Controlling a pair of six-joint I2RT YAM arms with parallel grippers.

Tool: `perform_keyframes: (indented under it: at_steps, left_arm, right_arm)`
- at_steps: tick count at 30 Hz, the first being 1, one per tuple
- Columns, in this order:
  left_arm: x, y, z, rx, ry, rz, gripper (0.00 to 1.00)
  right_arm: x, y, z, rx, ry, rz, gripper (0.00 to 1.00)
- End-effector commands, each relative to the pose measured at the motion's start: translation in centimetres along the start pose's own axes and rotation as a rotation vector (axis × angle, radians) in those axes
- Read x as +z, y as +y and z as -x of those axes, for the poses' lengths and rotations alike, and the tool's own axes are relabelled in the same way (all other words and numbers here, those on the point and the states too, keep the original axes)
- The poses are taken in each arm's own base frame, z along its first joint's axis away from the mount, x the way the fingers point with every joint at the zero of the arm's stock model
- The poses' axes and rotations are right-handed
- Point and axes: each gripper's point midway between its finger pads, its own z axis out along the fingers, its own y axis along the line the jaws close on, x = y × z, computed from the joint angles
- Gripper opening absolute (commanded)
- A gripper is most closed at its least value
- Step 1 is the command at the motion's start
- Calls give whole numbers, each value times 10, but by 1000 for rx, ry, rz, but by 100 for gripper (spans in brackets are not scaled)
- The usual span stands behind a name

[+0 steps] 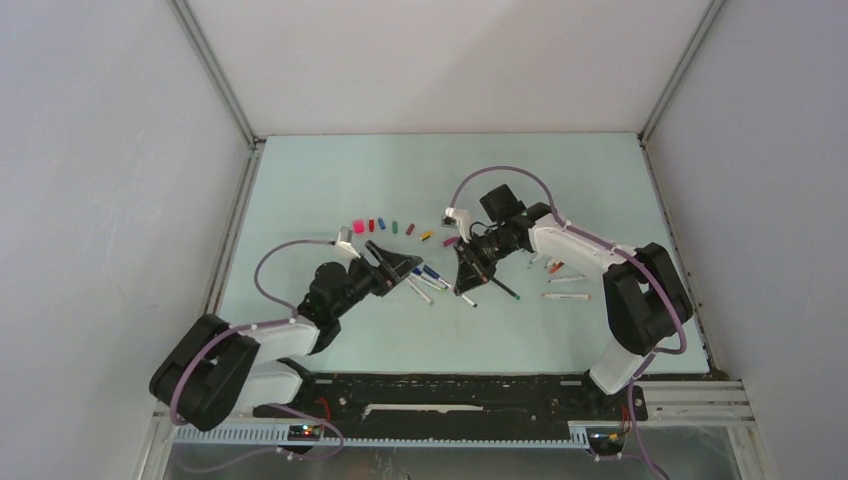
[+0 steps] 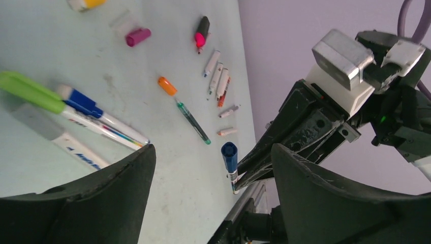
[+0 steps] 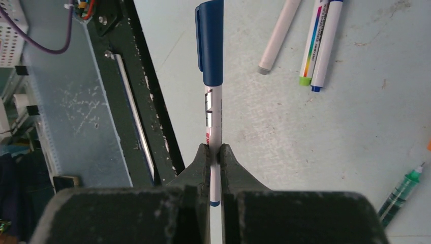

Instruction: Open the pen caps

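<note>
My right gripper point(image 1: 468, 272) point(image 3: 215, 152) is shut on the white barrel of a pen point(image 3: 213, 117). The pen's dark blue cap point(image 3: 210, 46) is on and sticks out past the fingertips. My left gripper point(image 1: 398, 262) point(image 2: 213, 152) is wide open and empty, just left of the right gripper. The capped end of the held pen point(image 2: 229, 157) shows between its fingers without touching them. Loose pen caps lie in a row behind the grippers, from a pink one point(image 1: 358, 227) to an orange one point(image 1: 427, 235). An orange cap point(image 2: 166, 85) and a pink cap point(image 2: 138, 36) lie on the table.
Several pens point(image 1: 425, 280) lie between the grippers, among them a green-capped one point(image 2: 30, 91) and a blue one point(image 2: 81, 101). A thin green pen point(image 2: 193, 122) point(image 3: 401, 193) lies nearby. More pens point(image 1: 566, 296) lie at the right. A black highlighter point(image 2: 202, 30) lies further off. The black base rail point(image 3: 137, 101) runs along the near edge.
</note>
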Motion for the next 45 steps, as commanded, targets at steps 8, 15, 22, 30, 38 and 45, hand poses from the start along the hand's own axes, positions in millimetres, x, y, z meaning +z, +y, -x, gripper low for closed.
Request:
perform_keyframes:
  at_steps: [8,15,22,30,38,45]
  left_arm:
    - [30,-50,0,-47,-55,-113,71]
    - [40,-52,-9,-37,-35,-82,52]
    - [46,-54,-19,-30,1,-77,28]
    - [50,-58,-27,-19,30,-87,0]
    - [52,-67,-26,-26,15,-121,0]
    - [53,-86,-10,-30,-48,-177,0]
  right_arm:
    - [-10,18,25,5,-82,86,0]
    - [-10,19,27,12,-86,90,0]
    - [-11,17,28,19,-91,79,0]
    - [-14,11,31,39,-106,66,21]
    - [-10,11,31,41,-101,58,34]
    - [-2,8,25,55,-74,59,32]
